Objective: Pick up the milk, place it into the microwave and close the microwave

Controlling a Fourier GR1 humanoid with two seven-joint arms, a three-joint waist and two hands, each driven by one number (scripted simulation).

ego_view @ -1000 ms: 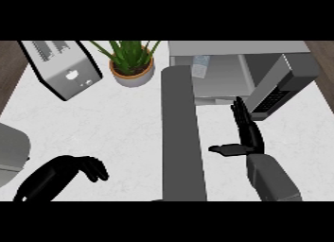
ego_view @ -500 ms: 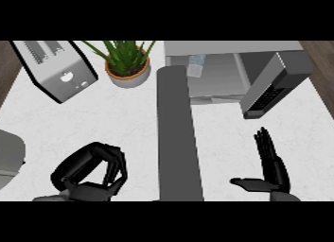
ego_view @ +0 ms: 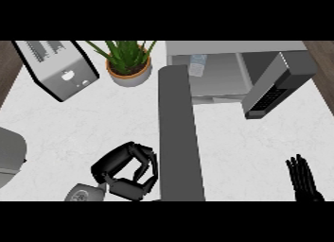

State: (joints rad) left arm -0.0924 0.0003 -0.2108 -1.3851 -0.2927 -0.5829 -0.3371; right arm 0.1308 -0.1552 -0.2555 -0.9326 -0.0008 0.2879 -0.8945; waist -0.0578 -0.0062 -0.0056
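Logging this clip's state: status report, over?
Left hand curled, empty, beside the open microwave door. Right hand open, resting lower right. Milk inside the microwave; door not yet closed. Nothing seen in its swing path.

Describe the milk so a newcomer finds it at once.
Find the open microwave at the counter's far right. The milk sits inside it, at the left. It is a small pale carton, the only thing in there.

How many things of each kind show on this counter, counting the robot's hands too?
microwave: 1
milk carton, inside it: 1
toaster: 1
potted plant: 1
grey object cut off at the left edge: 1
hands: 2, left hand and right hand
Total: 7
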